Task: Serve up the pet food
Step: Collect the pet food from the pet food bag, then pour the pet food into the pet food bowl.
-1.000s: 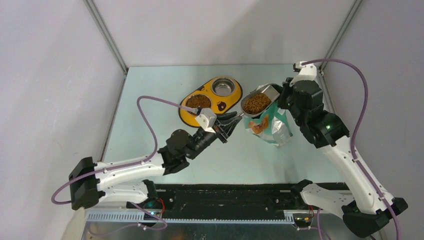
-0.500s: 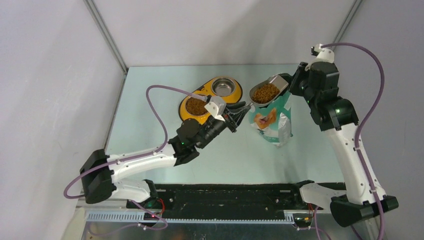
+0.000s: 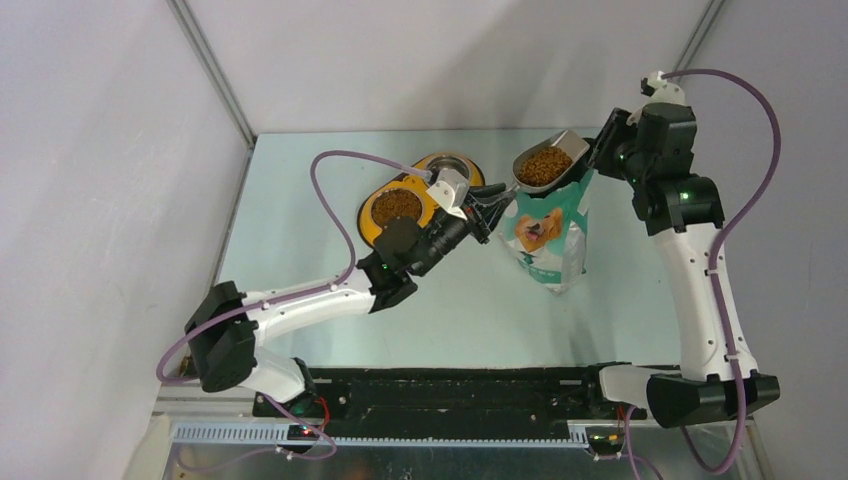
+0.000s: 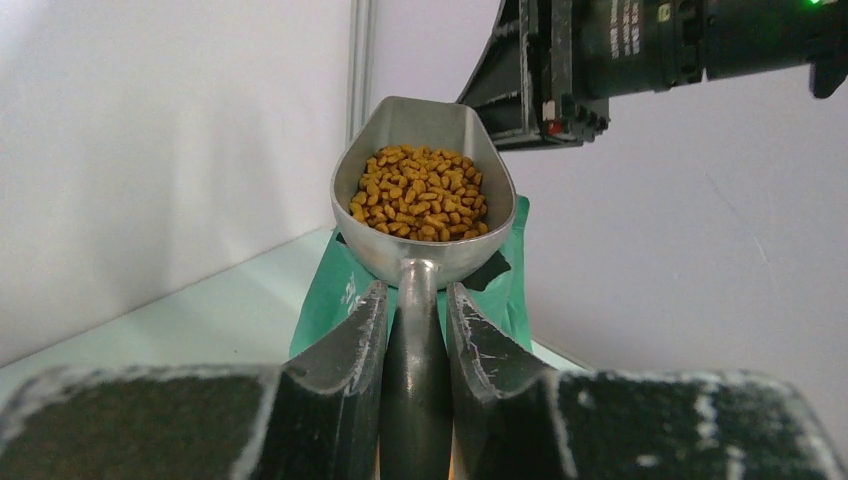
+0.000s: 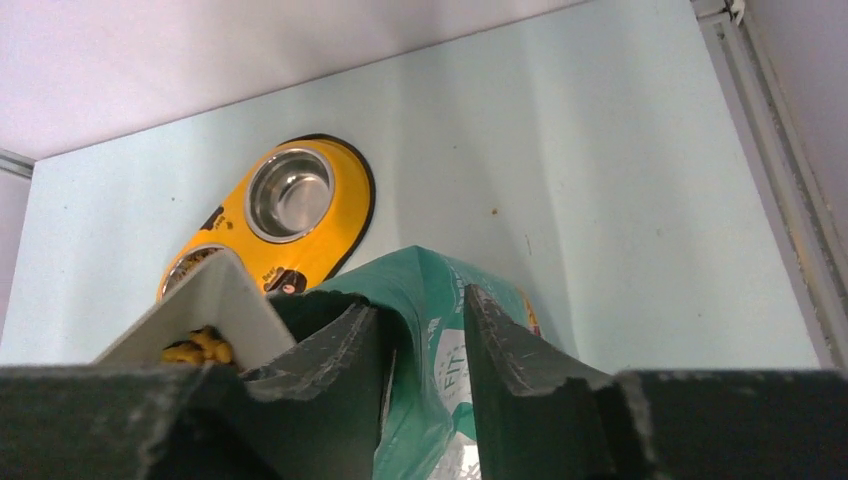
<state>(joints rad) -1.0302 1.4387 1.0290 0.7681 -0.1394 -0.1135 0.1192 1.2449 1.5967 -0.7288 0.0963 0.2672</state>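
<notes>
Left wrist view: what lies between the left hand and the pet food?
Only the grey scoop: its handle clamped in the left hand and its cup holds the pet food. The left wrist view shows this.

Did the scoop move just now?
Yes. The scoop slid rightward and farther back, away from the yellow feeder.

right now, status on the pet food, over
Left pincer shut on scoop handle. Right pincer open above bag. Kibble heaped in scoop, held over bag. Nothing seen in the way.
</notes>
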